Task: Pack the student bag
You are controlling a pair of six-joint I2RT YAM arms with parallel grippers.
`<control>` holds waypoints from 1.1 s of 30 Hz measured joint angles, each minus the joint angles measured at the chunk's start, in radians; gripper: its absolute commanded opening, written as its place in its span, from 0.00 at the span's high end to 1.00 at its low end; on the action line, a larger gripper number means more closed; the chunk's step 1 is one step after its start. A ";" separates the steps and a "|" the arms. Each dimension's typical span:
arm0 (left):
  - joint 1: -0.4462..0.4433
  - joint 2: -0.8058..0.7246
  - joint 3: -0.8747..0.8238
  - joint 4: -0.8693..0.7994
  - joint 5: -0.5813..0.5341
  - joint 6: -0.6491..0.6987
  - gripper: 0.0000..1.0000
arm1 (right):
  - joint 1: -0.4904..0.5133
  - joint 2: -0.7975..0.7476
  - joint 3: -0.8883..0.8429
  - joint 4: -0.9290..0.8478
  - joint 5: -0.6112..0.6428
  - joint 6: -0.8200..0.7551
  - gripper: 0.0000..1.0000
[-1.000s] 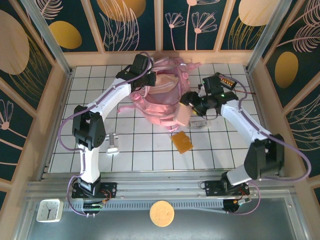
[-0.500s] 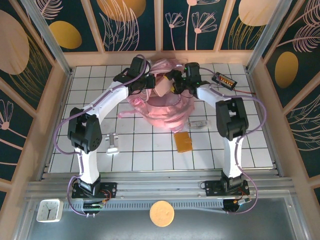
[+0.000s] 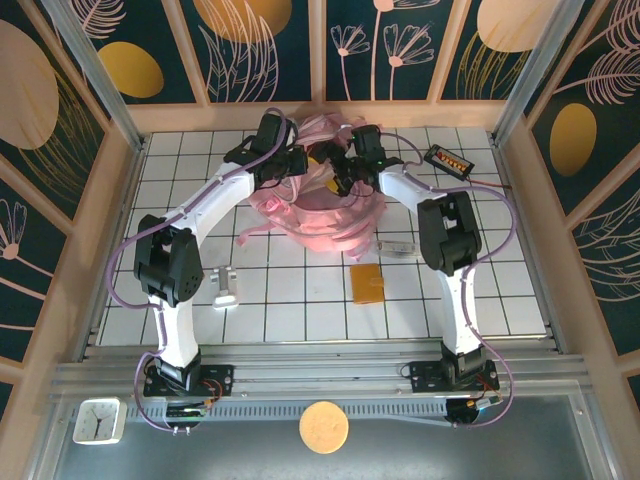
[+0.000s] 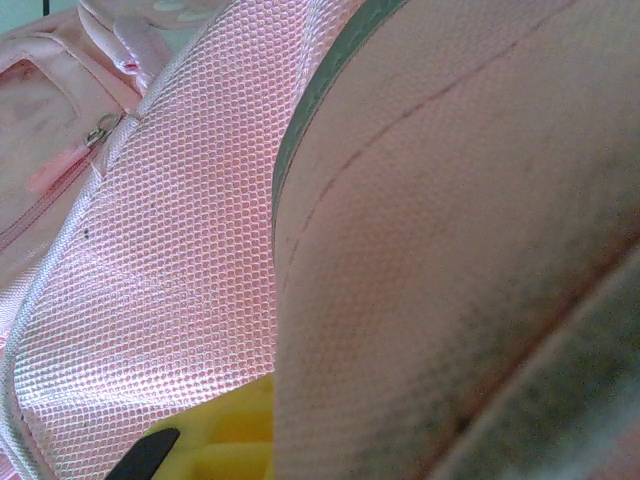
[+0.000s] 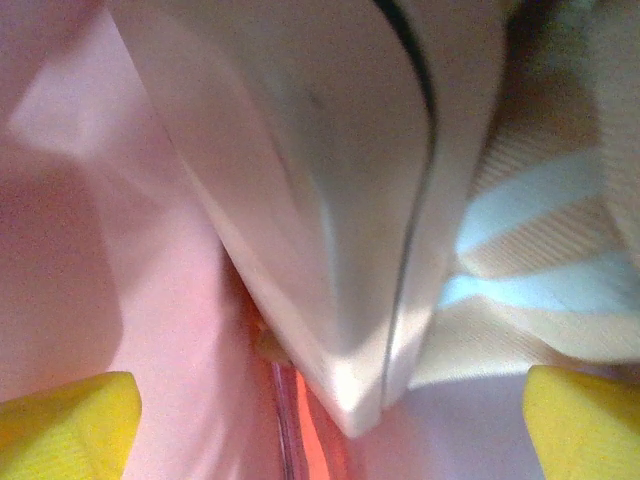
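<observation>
White gridded tabletop (image 3: 300,300), wood-framed dark teal wall panels (image 3: 255,65) with gold discs and leaf outlines, metal rail (image 3: 320,382) along near edge

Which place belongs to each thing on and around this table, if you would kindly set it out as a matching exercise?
Things
1. student bag
2. orange square pad
3. white clock
4. black device with lit digits

Places
A. left end of the near metal ledge
B. far right of the tiled table
C. far middle of the table, close to the back wall
D. on the tiles just nearer than the bag, slightly right of centre

Pairs: 1-C, 2-D, 3-A, 4-B
</observation>
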 measured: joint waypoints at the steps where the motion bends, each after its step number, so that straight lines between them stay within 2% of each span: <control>1: -0.001 0.000 -0.002 0.002 0.000 0.000 1.00 | -0.002 -0.014 -0.010 -0.018 -0.002 -0.013 0.02; 7: -0.004 0.000 -0.013 0.015 0.001 0.000 1.00 | -0.026 -0.156 -0.057 -0.146 0.004 -0.130 0.02; 11: -0.004 0.000 -0.013 0.015 0.003 0.001 1.00 | -0.056 -0.329 -0.162 -0.172 0.027 -0.203 0.01; 14: -0.003 0.000 -0.013 0.015 0.011 0.007 1.00 | -0.107 -0.463 -0.283 -0.159 0.048 -0.227 0.01; 17: -0.003 0.000 -0.019 0.019 0.022 0.016 1.00 | -0.182 -0.520 -0.364 -0.126 0.040 -0.229 0.04; 22: -0.004 0.000 -0.023 0.024 0.046 0.027 1.00 | -0.264 -0.441 -0.370 -0.090 -0.028 -0.217 0.14; 26: -0.004 0.000 -0.023 0.024 0.065 0.031 1.00 | -0.249 -0.301 -0.286 -0.086 -0.082 -0.220 0.30; 30: -0.004 0.004 -0.020 0.024 0.081 0.031 1.00 | -0.227 -0.204 -0.238 -0.052 -0.115 -0.183 0.53; 33: -0.004 0.013 -0.011 0.024 0.096 0.031 1.00 | -0.209 -0.139 -0.183 -0.030 -0.134 -0.142 0.56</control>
